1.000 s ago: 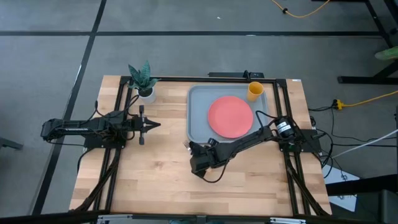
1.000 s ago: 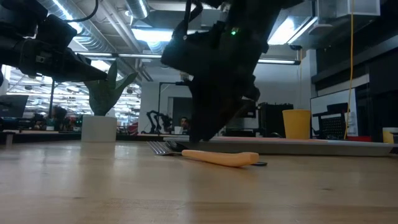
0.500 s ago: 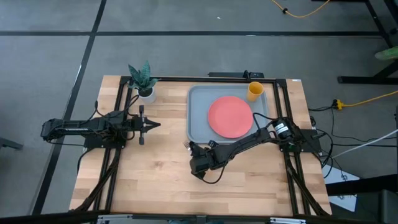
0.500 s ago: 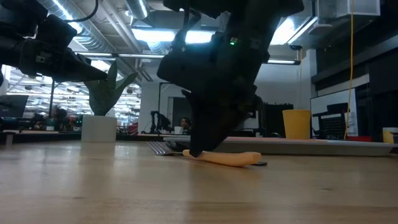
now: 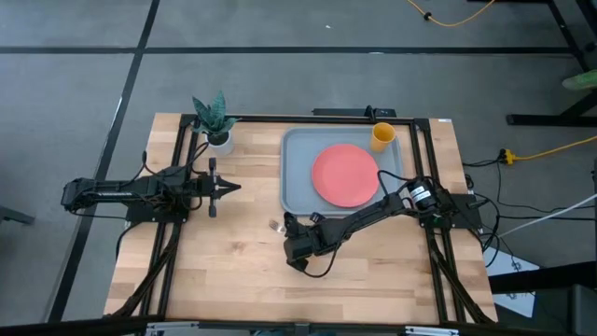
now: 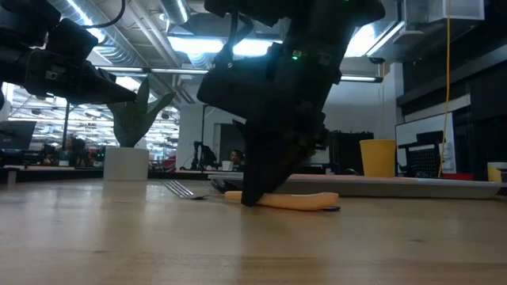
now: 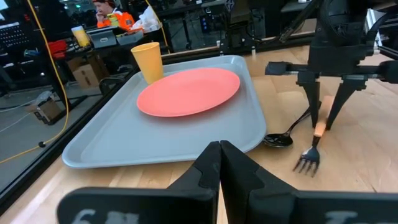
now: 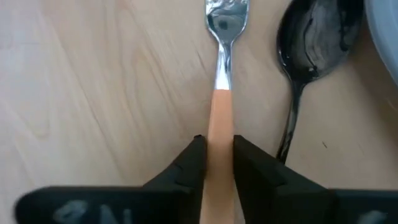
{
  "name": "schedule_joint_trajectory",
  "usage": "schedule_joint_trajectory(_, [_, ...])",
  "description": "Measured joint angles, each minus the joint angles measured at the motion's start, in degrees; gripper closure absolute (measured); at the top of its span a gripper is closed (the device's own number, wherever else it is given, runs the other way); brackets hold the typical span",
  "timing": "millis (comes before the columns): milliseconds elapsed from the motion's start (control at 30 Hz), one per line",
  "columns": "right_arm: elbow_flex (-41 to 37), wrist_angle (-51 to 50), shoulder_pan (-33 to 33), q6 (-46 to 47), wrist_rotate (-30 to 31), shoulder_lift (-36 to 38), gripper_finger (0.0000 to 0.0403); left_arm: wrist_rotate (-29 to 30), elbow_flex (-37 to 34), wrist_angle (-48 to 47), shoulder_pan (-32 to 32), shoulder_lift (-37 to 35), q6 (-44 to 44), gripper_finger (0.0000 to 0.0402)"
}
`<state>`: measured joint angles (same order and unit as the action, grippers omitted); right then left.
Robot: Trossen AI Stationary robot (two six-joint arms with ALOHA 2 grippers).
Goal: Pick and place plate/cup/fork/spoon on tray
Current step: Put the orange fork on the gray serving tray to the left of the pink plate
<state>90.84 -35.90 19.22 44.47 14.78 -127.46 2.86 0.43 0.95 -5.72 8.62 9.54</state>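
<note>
Dragged a little off the tray [image 5: 297, 149], the fork [image 8: 220, 93] sits clenched in the right claw [image 8: 215, 155].

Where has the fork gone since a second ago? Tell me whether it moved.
Yes. In the low view the fork has slid left: its tines now lie nearer the white plant pot. The right pincer grips its handle.

Table [image 5: 233, 271]: light wooden planks, edged by a black frame.
Plant [image 5: 211, 114]: green leaves in a small white pot [image 5: 220, 140], upright at the table's far left corner.
Floor [image 5: 75, 84]: grey, crossed by dark lines.
Cable [image 5: 466, 14]: yellow, lying on the floor beyond the table.
Person [image 7: 112, 15]: orange clothing, in the room behind.
</note>
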Motion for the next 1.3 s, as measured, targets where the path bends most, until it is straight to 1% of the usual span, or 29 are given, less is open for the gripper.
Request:
schedule_joint_trajectory(67, [-0.03, 0.32, -0.04, -0.92, -0.51, -0.05, 0.0349, 0.01, 0.00, 0.00, -0.01, 0.00, 0.02, 0.0401])
schedule_joint_trajectory(267, [0.10, 1.13, -0.04, -4.34, -1.35, -0.11, 0.0349, 0.01, 0.00, 0.00, 0.01, 0.00, 0.02, 0.0401])
schedule_joint_trajectory(433, [4.94, -2.80, -0.10, -8.20, -1.77, -0.89, 0.0349, 0.01, 0.00, 0.00, -0.01, 0.00, 0.01, 0.0401])
schedule_joint_trajectory(600, [11.23, -6.96, -0.03, -11.07, 0.13, -0.66, 0.0349, 0.01, 0.00, 0.00, -0.01, 0.00, 0.00, 0.0401])
schedule_joint_trajectory(733, [16.23, -11.93, -1.64, -11.83, 4.90, -0.63, 0.0349, 0.01, 0.00, 0.00, 0.01, 0.00, 0.01, 0.0401])
schedule_joint_trajectory(833, [18.94, -17.27, -3.89, -9.10, 9.68, -0.48, 0.0349, 0.01, 0.00, 0.00, 0.00, 0.00, 0.02, 0.0401])
schedule_joint_trajectory(933, [20.10, -19.81, -6.74, -6.18, 12.18, -0.48, 0.0349, 0.01, 0.00, 0.00, -0.01, -0.01, 0.02, 0.0401])
schedule_joint_trajectory(1067, [20.12, -20.10, -11.16, -1.84, 12.49, -0.48, 0.0349, -0.01, 0.00, 0.00, -0.01, 0.00, 0.02, 0.0401])
schedule_joint_trajectory(1167, [19.56, -17.88, -13.86, 1.16, 12.07, -0.37, 0.0349, 0.01, 0.00, 0.00, -0.01, 0.00, 0.02, 0.0401])
schedule_joint_trajectory(1300, [18.98, -19.46, -16.52, 8.65, 10.93, -0.39, 0.0349, 0.01, 0.00, 0.00, -0.01, -0.01, 0.02, 0.0401])
